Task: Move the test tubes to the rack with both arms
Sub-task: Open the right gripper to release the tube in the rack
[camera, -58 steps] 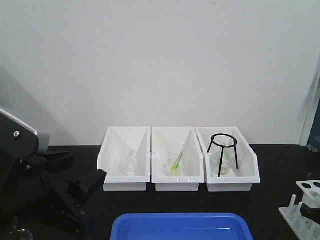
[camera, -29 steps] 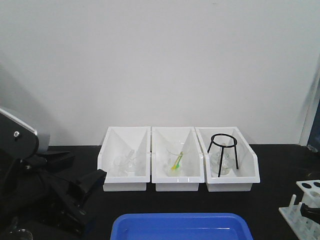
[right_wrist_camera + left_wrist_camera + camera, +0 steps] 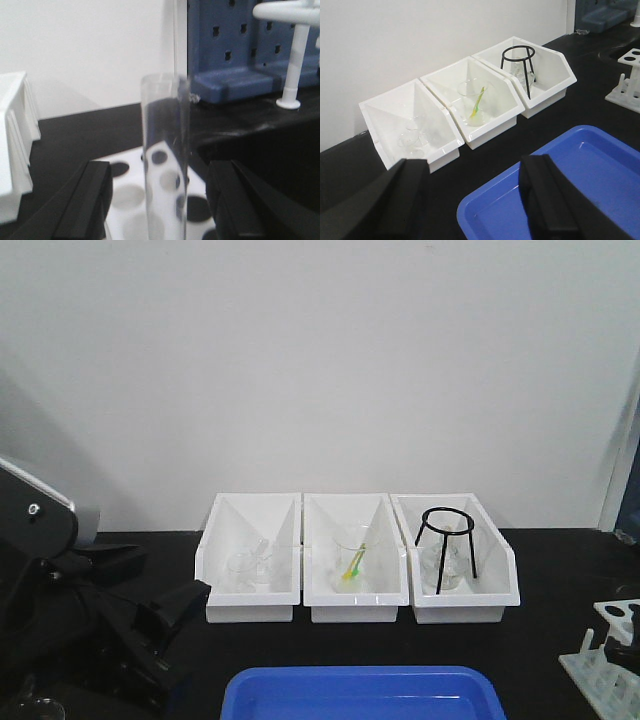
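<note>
No writing readable; right jaws gape around upright test tube point(image 3: 164, 150); left jaws gape empty.

Test tube point(image 3: 164, 150) clear glass; rack point(image 3: 165, 200) white matt plastic; blue tray point(image 3: 570, 195) glossy plastic.

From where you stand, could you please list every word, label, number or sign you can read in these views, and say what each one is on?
None: no readable text in any view.
The three white bins, the blue tray, the rack, the test tube and the blue pegboard all appear unmarked.
The black fingers of the left gripper show no label either.
</note>
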